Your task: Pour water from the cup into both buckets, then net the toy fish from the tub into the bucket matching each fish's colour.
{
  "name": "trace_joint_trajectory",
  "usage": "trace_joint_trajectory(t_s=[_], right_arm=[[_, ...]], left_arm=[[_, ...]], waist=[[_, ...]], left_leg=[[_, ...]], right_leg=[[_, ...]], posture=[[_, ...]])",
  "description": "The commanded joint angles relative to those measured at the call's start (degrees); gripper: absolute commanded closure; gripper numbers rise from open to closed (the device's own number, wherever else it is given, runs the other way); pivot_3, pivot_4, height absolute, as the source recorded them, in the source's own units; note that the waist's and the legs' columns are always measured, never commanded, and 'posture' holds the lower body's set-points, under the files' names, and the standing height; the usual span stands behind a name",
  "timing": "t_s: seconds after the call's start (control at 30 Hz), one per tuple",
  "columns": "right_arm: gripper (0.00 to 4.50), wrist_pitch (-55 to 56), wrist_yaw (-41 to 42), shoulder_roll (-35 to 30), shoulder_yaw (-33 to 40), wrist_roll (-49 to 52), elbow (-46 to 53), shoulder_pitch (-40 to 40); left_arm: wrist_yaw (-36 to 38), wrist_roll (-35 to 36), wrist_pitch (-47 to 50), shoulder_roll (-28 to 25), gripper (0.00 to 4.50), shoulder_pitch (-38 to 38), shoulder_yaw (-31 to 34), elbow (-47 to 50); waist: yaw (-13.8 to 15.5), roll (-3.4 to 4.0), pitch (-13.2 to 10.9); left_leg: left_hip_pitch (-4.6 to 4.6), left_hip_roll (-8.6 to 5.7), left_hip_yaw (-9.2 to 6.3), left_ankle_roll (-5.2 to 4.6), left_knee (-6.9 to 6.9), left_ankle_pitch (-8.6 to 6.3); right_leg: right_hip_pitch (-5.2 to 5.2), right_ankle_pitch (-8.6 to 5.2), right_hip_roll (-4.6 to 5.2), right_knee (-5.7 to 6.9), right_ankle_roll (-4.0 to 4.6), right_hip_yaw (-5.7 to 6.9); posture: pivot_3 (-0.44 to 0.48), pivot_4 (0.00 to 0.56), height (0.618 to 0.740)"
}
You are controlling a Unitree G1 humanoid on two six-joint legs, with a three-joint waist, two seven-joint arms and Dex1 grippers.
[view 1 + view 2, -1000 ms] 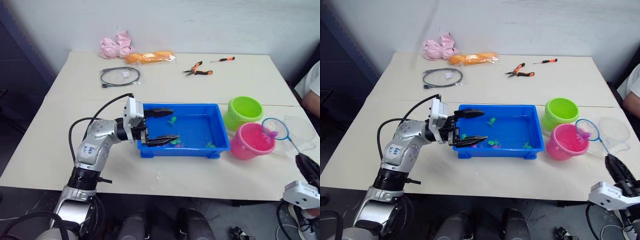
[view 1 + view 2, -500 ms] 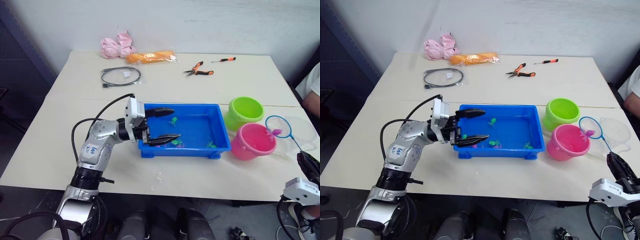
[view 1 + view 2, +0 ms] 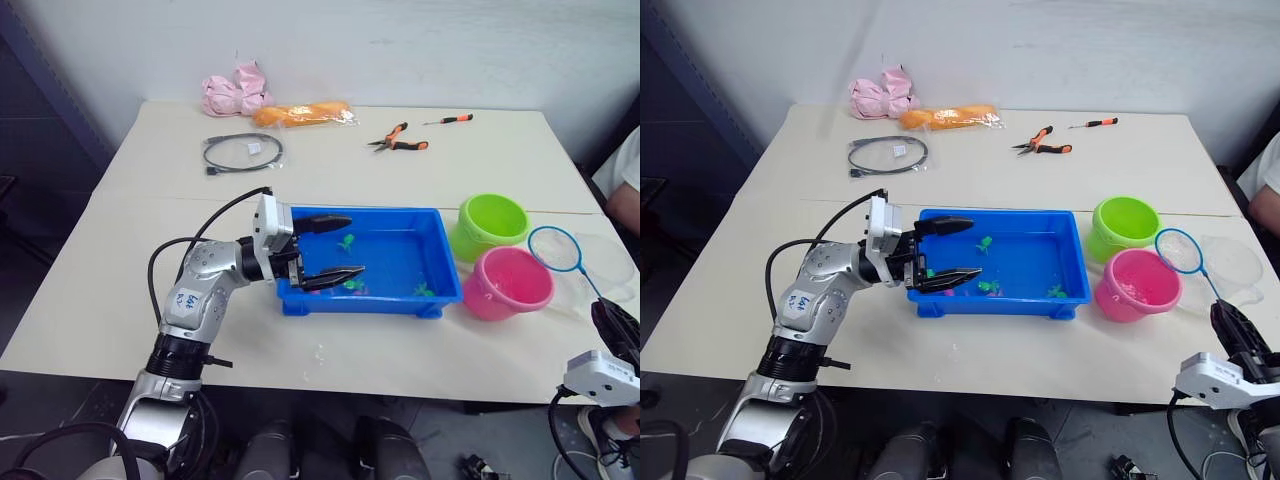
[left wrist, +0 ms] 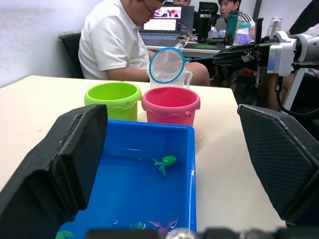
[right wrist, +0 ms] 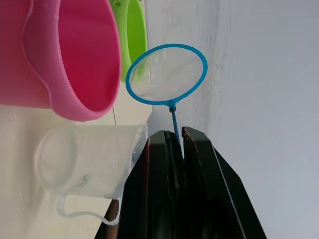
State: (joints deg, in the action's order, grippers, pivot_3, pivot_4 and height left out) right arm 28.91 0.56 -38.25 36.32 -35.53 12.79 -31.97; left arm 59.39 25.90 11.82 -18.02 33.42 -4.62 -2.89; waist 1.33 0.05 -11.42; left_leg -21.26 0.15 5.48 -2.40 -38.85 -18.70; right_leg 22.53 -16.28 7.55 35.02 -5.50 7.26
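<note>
The blue tub [image 3: 360, 301] sits mid-table with tiny green toy fish [image 3: 346, 241] and a pink one [image 4: 163, 225] in its water. My left gripper [image 3: 355, 245] is open at the tub's left end, one finger over its back rim and one over its front rim. To the right stand the lime green bucket [image 3: 490, 225] and the pink bucket [image 3: 507, 283]. My right gripper [image 5: 177, 133] is shut on the net's thin handle. The net [image 3: 556, 248] hangs with bare mesh just right of the pink bucket, in front of the clear cup [image 3: 605, 262].
Pliers [image 3: 397, 138], a screwdriver [image 3: 447, 119], a coiled cable [image 3: 243, 152], an orange bag [image 3: 300, 114] and pink cloth [image 3: 232, 92] lie along the far side. A person [image 4: 124, 45] in a white shirt sits at the table's right end.
The pink fish that lay in the net a second ago is gone from the mesh. The hoop has moved off the pink bucket's right rim, slightly right and up. The left gripper holds still.
</note>
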Motion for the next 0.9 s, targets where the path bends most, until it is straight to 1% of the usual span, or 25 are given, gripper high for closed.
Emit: trace_joint_trajectory(t_s=[0.03, 0.07, 0.1, 0.17, 0.2, 0.27, 0.3, 0.33, 0.4, 0.43, 0.5, 0.53, 0.63, 0.67, 0.77, 0.8, 0.9], right_arm=[[4.50, 1.1, 3.6, -0.3, 2.6, 11.8, 3.5, -0.4], [4.50, 0.7, 5.0, -0.2, 3.0, 15.3, 4.4, -0.1], [4.50, -2.2, 9.7, -1.2, 2.1, 24.8, 6.6, 0.3], [4.50, -7.3, 16.6, -3.0, 1.1, 38.4, 10.6, 1.1], [4.50, -12.5, 20.3, -4.9, 0.5, 47.4, 13.5, 2.4], [4.50, -20.3, 25.3, -8.0, 0.1, 58.8, 17.2, 4.6], [4.50, -24.2, 28.1, -9.7, -0.4, 63.9, 18.5, 4.9], [4.50, -26.9, 30.1, -10.7, -0.5, 66.9, 19.4, 5.2], [4.50, -35.4, 32.7, -15.1, -3.2, 72.2, 20.9, 7.9], [4.50, -39.9, 32.5, -17.0, -4.8, 74.3, 21.8, 9.6], [4.50, -47.3, 31.0, -19.7, -10.0, 78.0, 23.5, 15.5], [4.50, -49.7, 30.9, -20.8, -13.3, 78.3, 24.5, 19.1], [4.50, -55.6, 30.7, -21.7, -19.9, 78.3, 25.5, 27.4], [4.50, -57.3, 30.9, -21.9, -20.8, 78.5, 25.7, 29.1], [4.50, -61.3, 32.7, -23.1, -27.1, 75.1, 23.7, 36.6], [4.50, -61.0, 34.4, -23.7, -29.8, 72.6, 22.2, 39.3], [4.50, -58.7, 40.3, -25.9, -34.7, 66.4, 17.9, 44.8]], left_arm=[[-0.1, 0.1, -1.0, -0.2, 0.03, 0.5, 0.6, 1.6], [-0.1, 0.2, -1.0, -0.5, 0.03, 0.3, 0.9, 1.6], [0.5, 0.3, -1.0, -1.6, 0.03, -0.2, 1.5, 1.7], [1.6, 0.7, -1.1, -3.6, 0.03, -1.2, 2.7, 1.6], [2.6, 1.2, -1.1, -5.4, 0.03, -2.0, 4.0, 1.4], [4.0, 2.3, -0.4, -8.3, 0.03, -3.3, 6.1, 1.0], [5.0, 3.3, 1.4, -10.3, 0.03, -4.1, 6.9, 1.4], [5.7, 3.9, 2.7, -11.6, 0.03, -4.7, 7.3, 1.7], [5.8, 3.1, 2.4, -14.9, 0.03, -5.8, 9.4, 0.3], [5.3, 2.8, 2.1, -15.9, 0.03, -6.2, 10.5, 0.0], [4.9, 2.7, 2.0, -18.2, 0.03, -7.0, 12.7, -0.7], [5.3, 2.5, 1.6, -19.6, 0.03, -7.9, 13.5, -0.8], [6.3, 2.3, 1.5, -22.1, 0.03, -9.2, 14.5, -1.3], [6.3, 2.5, 1.8, -22.6, 0.03, -9.5, 14.8, -1.0], [7.2, 2.4, 2.0, -24.0, 0.03, -10.6, 14.9, -0.3], [7.4, 2.3, 1.9, -24.2, 0.03, -11.1, 14.6, 0.1], [6.8, 3.1, 2.9, -24.1, 0.03, -12.9, 14.5, 3.0]], waist=[[0.0, 0.00, 0.0], [0.0, 0.00, 0.0], [0.0, 0.00, 0.0], [-0.4, 0.00, 0.0], [-0.8, 0.00, 0.0], [-1.4, 0.00, 0.0], [-1.5, 0.00, 0.0], [-1.4, 0.00, 0.0], [-1.0, -0.01, 0.0], [-0.8, -0.02, 0.0], [-0.7, -0.02, 0.0], [-0.7, -0.02, 0.0], [-0.5, -0.01, 0.0], [-0.1, -0.01, 0.0], [0.1, -0.02, 0.0], [0.0, -0.01, 0.0], [0.0, -0.01, 0.0]], left_leg=[[0.00, -0.01, 0.00, -0.01, 0.00, 0.00], [0.01, 0.00, 0.00, -0.01, 0.00, 0.00], [0.01, 0.00, 0.00, -0.01, 0.00, 0.00], [0.02, 0.01, 0.00, -0.01, 0.00, 0.00], [0.05, 0.05, 0.00, -0.02, 0.00, -0.01], [0.06, 0.12, 0.00, -0.02, 0.00, -0.01], [0.08, 0.19, -0.01, -0.02, -0.01, -0.02], [0.06, 0.22, -0.01, -0.03, -0.01, -0.02], [0.05, 0.24, -0.09, -0.05, -0.02, -0.05], [0.01, 0.23, -0.10, -0.11, -0.04, -0.10], [-0.02, 0.23, -0.09, -0.18, -0.14, -0.19], [-0.03, 0.22, -0.09, -0.20, -0.17, -0.23], [-0.06, 0.23, -0.09, -0.15, -0.17, -0.31], [-0.07, 0.25, -0.09, -0.11, -0.16, -0.33], [-0.26, 0.23, -0.13, -0.12, -0.19, -0.34], [-0.27, 0.23, -0.10, -0.14, -0.20, -0.35], [-0.31, 0.19, -0.05, -0.21, -0.19, -0.41]], right_leg=[[0.00, 0.00, 0.00, 0.00, 0.00, 0.00], [-0.01, 0.00, 0.00, 0.00, 0.00, 0.00], [-0.01, 0.00, 0.00, 0.00, 0.00, 0.00], [-0.01, 0.00, -0.01, 0.00, 0.00, 0.00], [-0.03, 0.00, -0.02, 0.01, 0.00, -0.02], [-0.03, 0.01, -0.04, 0.02, 0.02, -0.01], [-0.04, 0.02, -0.06, 0.02, 0.04, 0.02], [-0.03, 0.02, -0.06, 0.02, 0.07, 0.04], [-0.05, 0.00, -0.06, 0.00, 0.12, 0.13], [-0.04, 0.00, -0.04, -0.02, 0.13, 0.15], [-0.04, 0.00, 0.02, -0.03, 0.13, 0.14], [-0.03, 0.01, 0.09, -0.05, 0.12, 0.14], [0.03, 0.01, 0.13, -0.08, 0.14, 0.17], [0.04, -0.01, 0.13, -0.10, 0.16, 0.23], [0.10, 0.00, 0.14, -0.23, 0.15, 0.33], [0.10, 0.02, 0.14, -0.29, 0.12, 0.33], [0.09, 0.05, 0.15, -0.42, 0.06, 0.33]], posture=[[0.000, 0.150, 0.740], [0.000, 0.150, 0.740], [0.000, 0.150, 0.740], [0.000, 0.150, 0.740], [0.000, 0.150, 0.740], [0.000, 0.150, 0.740], [0.000, 0.150, 0.740], [0.000, 0.150, 0.740], [0.000, 0.150, 0.740], [0.000, 0.150, 0.740], [0.000, 0.150, 0.740], [0.000, 0.150, 0.740], [0.000, 0.150, 0.740], [0.000, 0.150, 0.740], [0.000, 0.150, 0.740], [0.000, 0.150, 0.740], [0.000, 0.150, 0.740]])
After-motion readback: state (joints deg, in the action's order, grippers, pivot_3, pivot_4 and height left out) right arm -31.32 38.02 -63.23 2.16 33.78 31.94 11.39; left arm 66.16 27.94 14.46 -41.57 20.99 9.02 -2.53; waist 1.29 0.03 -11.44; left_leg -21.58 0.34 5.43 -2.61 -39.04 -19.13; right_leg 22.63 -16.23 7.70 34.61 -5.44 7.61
